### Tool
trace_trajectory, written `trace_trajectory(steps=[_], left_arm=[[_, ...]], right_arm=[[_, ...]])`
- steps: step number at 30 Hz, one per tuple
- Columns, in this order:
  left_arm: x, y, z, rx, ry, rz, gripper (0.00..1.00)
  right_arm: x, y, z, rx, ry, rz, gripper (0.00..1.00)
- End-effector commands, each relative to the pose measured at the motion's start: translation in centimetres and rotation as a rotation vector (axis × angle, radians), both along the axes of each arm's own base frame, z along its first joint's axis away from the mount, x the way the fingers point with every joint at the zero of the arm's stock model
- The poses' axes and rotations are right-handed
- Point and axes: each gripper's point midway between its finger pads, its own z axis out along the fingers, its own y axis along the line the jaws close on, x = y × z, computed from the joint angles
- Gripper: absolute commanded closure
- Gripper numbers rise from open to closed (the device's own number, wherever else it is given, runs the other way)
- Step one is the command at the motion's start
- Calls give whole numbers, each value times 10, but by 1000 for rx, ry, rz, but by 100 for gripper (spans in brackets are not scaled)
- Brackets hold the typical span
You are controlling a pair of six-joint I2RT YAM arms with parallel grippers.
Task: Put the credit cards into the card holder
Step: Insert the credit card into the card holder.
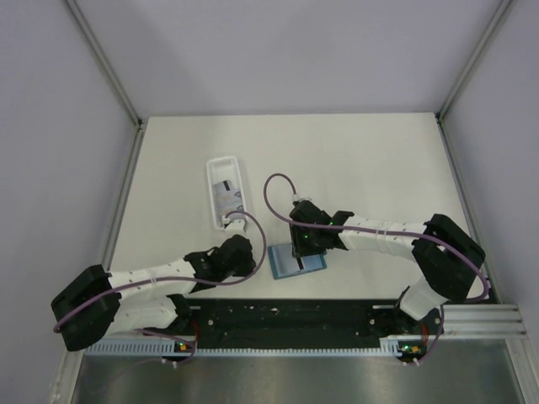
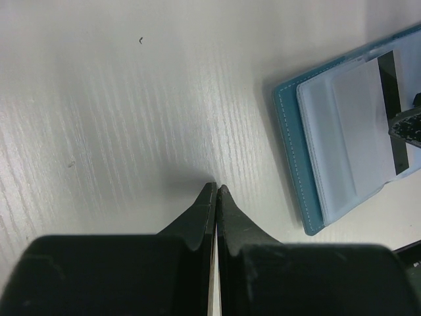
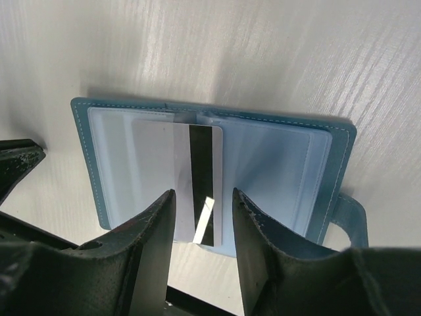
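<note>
Right wrist view: right tool (image 3: 204,194), jaws spread, hovers directly over the open card holder (image 3: 316,164), which lies flat on the tabletop (image 3: 263,52). One credit card (image 3: 200,164), dark stripe uppermost, lies on the holder's clear sleeves between the fingers (image 3: 148,243); whether they touch it cannot be told. The snap tab (image 3: 345,214) lies to this tool's right. Left wrist view: left tool (image 2: 216,189) pressed together, empty; the card holder lies apart, to its right. Top external view: white tray (image 1: 212,172) beyond the left tool holds further cards (image 1: 227,200).
</note>
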Motion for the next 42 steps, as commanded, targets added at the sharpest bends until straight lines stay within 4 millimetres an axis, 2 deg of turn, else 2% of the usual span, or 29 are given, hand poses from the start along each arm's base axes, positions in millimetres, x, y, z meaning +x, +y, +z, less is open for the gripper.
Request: trace_trajectory(steps=[1, 9, 15, 22, 25, 30, 34, 38, 42], left_arm=[[2, -8, 5, -10, 0, -21, 100], [3, -12, 5, -10, 7, -31, 100], [3, -14, 5, -10, 8, -38, 100], [3, -13, 3, -8, 13, -36, 100], [2, -12, 2, -5, 12, -37, 100], [2, -7, 5, 4, 8, -22, 100], [6, 1, 17, 13, -24, 14, 100], [13, 8, 43, 5, -85, 46, 100], [22, 5, 75, -25, -158, 45, 100]], right_arm=[[6, 16, 4, 24, -25, 22, 60], [5, 16, -7, 12, -8, 19, 61], [2, 26, -9, 64, 8, 50, 64], [-3, 30, -15, 81, 32, 66, 75], [-3, 31, -14, 87, 30, 66, 80], [-1, 28, -7, 99, 6, 54, 78], [7, 18, 11, 104, -69, 7, 75], [11, 3, 15, 45, -95, -31, 76], [10, -7, 10, -4, -90, -48, 85]])
